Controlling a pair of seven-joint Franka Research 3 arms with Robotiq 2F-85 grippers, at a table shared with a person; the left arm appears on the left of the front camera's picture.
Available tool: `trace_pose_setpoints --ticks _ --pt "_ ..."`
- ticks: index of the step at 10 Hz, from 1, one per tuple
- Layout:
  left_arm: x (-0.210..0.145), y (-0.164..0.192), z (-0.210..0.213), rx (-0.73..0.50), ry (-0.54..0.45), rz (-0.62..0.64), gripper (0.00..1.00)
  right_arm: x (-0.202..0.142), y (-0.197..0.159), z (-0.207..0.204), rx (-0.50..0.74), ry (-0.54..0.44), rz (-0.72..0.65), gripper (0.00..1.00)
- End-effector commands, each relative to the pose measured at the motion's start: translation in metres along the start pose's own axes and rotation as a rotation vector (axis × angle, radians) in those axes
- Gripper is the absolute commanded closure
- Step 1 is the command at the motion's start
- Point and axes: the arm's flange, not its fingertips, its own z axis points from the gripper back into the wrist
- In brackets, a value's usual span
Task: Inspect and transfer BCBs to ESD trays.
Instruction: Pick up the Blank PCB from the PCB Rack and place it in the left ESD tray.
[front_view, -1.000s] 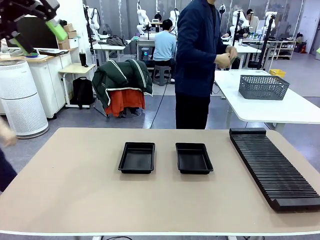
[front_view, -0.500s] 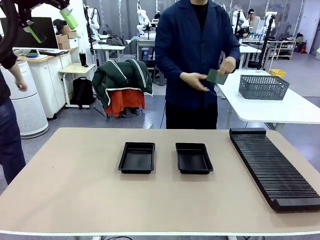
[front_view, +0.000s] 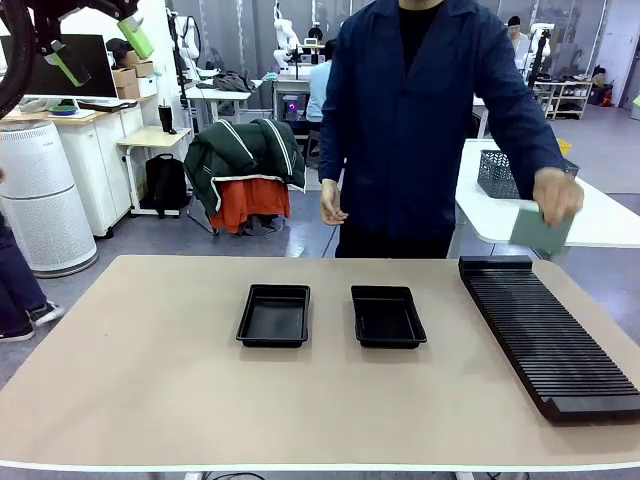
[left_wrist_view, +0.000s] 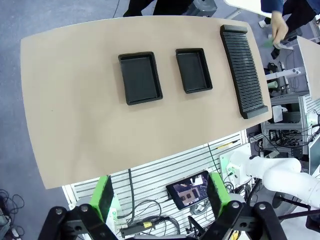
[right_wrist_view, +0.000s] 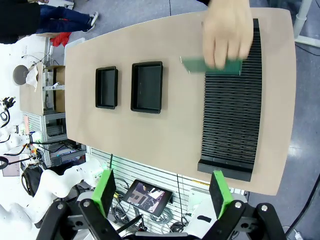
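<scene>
- While the person's hand (front_view: 558, 195) grips a green circuit board (front_view: 540, 228) by its top edge, the board hangs upright just over the far end of the ribbed black rack (front_view: 545, 335), on the robot's right side of the bench (front_view: 150, 380).
- Whether the board touches the rack cannot be told.
- The person's other hand (front_view: 333, 208) hangs loose at the side, apart from everything on the bench.
- The left tray (front_view: 273, 315) and the right tray (front_view: 388, 316) lie flat side by side near the middle of the bench, close together but not touching, and well apart from the board.
- The rack lies lengthwise along the right side, beside the right tray with a gap between them.
- The left end effector (front_view: 100, 50) is raised high at the upper left, well above the bench, released, with its green fingers spread and nothing between them.
- The right end effector (right_wrist_view: 162, 192) looks down on the bench from high up, also released, with its fingers wide apart and grasping nothing.
</scene>
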Motion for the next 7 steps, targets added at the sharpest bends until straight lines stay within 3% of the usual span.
trace_pose_setpoints --ticks 1,7 --pt "0.0001 -0.0014 -0.0012 -0.014 -0.007 -0.008 0.00 -0.0011 -0.0004 0.0003 0.003 -0.001 0.004 0.00" --pt "0.0001 -0.0014 -0.0012 -0.014 -0.007 -0.008 0.00 -0.0011 -0.0004 0.0003 0.003 -0.001 0.004 0.00"
